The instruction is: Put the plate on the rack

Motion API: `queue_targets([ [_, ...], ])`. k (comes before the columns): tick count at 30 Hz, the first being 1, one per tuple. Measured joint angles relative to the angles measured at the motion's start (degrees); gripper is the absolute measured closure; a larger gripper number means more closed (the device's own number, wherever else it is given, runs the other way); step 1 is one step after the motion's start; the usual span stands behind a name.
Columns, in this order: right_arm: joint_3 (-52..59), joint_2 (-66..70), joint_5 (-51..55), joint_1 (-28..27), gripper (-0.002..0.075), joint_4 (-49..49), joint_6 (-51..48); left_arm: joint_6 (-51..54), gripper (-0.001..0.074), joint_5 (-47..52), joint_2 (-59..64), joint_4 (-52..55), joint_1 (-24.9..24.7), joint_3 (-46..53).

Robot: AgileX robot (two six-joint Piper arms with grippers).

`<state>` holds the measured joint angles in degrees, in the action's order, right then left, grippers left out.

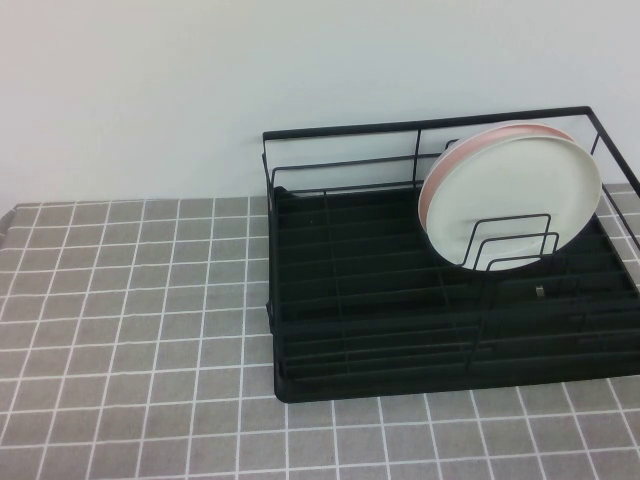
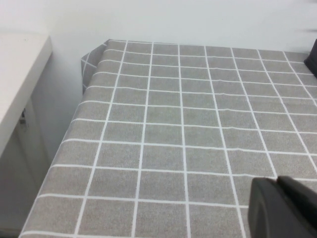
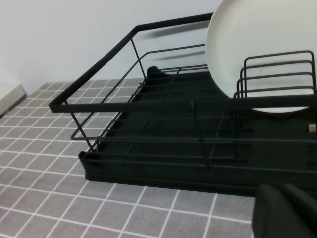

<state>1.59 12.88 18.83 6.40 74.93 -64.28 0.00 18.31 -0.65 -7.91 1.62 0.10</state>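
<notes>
The white plate [image 1: 512, 192] stands on edge in the black wire rack [image 1: 340, 128], leaning against the upright dividers at the rack's right end. A pale pink plate [image 1: 437, 177] stands right behind it. The right wrist view shows the same plate [image 3: 257, 44] and rack [image 3: 148, 105]. My right gripper [image 3: 281, 188] is shut and empty, over the table in front of the rack. My left gripper [image 2: 278, 180] is shut and empty, over bare tablecloth far to the left. Neither gripper shows in the high view.
The grey checked tablecloth [image 1: 130, 330] covers the table left of and in front of the rack. A white wall stands behind. The table's left edge [image 2: 74, 124] drops off beside a white counter [image 2: 20, 74].
</notes>
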Motion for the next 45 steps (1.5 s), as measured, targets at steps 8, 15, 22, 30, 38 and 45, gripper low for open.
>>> queue_targets([
  [8,0.00,0.00,0.00,0.00,0.0729,0.00,0.00,0.00,0.0737,0.00,0.00,-0.14,0.00,0.00],
  [15,0.00,0.00,0.00,0.00,0.0729,0.00,0.00,0.00,0.0737,0.00,0.00,-0.14,0.00,0.00],
  [22,0.00,-1.51,0.00,0.00,0.0729,0.00,0.00,0.00,0.0737,0.00,0.00,-0.14,0.00,0.00],
  [30,-0.35,-7.31,-0.60,-0.10,0.0729,-2.20,-0.45,0.00,0.0737,0.00,0.00,-0.14,0.00,0.00],
  [38,-0.35,-9.86,-4.27,-0.21,0.0729,-28.87,22.16,0.00,0.0737,0.00,0.10,-0.14,0.00,0.00],
  [45,0.60,-9.86,-4.44,-0.21,0.0729,-75.49,66.58,0.00,0.0737,0.00,0.10,-0.14,0.00,0.00],
])
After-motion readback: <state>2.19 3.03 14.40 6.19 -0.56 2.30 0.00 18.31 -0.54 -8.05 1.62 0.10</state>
